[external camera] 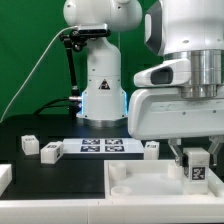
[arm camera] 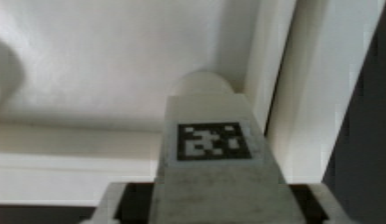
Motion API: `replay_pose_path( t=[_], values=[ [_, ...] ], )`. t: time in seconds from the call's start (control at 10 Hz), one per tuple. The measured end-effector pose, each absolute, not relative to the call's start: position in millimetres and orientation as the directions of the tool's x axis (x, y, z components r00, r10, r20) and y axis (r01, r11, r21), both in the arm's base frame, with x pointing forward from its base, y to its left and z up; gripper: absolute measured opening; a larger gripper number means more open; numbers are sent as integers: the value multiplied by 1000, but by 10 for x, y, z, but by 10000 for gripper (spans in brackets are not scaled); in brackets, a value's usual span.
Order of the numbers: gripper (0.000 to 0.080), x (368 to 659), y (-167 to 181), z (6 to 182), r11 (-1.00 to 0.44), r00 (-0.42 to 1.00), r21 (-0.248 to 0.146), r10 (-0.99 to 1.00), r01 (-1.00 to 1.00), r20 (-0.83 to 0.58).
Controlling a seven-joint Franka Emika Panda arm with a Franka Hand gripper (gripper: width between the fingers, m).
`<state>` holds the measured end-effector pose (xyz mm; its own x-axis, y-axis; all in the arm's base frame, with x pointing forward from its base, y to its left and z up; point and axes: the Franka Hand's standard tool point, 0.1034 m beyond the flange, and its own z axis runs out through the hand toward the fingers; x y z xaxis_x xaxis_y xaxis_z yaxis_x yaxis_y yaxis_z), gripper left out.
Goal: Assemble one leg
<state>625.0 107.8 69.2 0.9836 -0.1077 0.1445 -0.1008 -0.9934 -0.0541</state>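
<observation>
My gripper (external camera: 197, 165) is shut on a leg (external camera: 197, 173), a small white block with a square marker tag on its face. It holds the leg upright just over the near right corner area of the large white panel (external camera: 140, 190). In the wrist view the leg (arm camera: 211, 120) runs out from between my fingers (arm camera: 129, 203), with its tip close to the panel's raised rim (arm camera: 289, 90) above a recess. I cannot tell whether the leg touches the panel.
Three more small white legs lie on the black table: two at the exterior view's left (external camera: 28, 144) (external camera: 50, 150) and one near the gripper (external camera: 152, 148). The marker board (external camera: 100, 147) lies between them. The robot base (external camera: 103, 90) stands behind.
</observation>
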Motion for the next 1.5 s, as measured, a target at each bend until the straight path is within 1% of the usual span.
replay_pose_path(
  t=[0.2, 0.3, 0.5, 0.6, 0.9, 1.0, 1.1, 1.2, 1.3, 1.5],
  values=[
    [288, 6235, 1062, 686, -940, 933, -101, -337, -325, 130],
    [288, 6226, 1071, 685, -909, 902, -107, -414, -402, 121],
    [294, 6219, 1036, 682, -831, 825, -119, -554, -543, 108],
    [304, 6215, 983, 681, -776, 769, -118, -630, -619, 105],
    [308, 6206, 927, 678, -734, 726, -112, -680, -670, 104],
    [479, 6206, 928, 678, -735, 728, -112, -678, -669, 104],
    [616, 6206, 928, 678, -735, 728, -112, -678, -669, 104],
    [616, 6206, 928, 677, -735, 728, -112, -678, -669, 104],
    [639, 6206, 928, 677, -735, 728, -112, -678, -669, 104],
    [648, 6206, 928, 676, -735, 728, -112, -678, -669, 104]
  ],
)
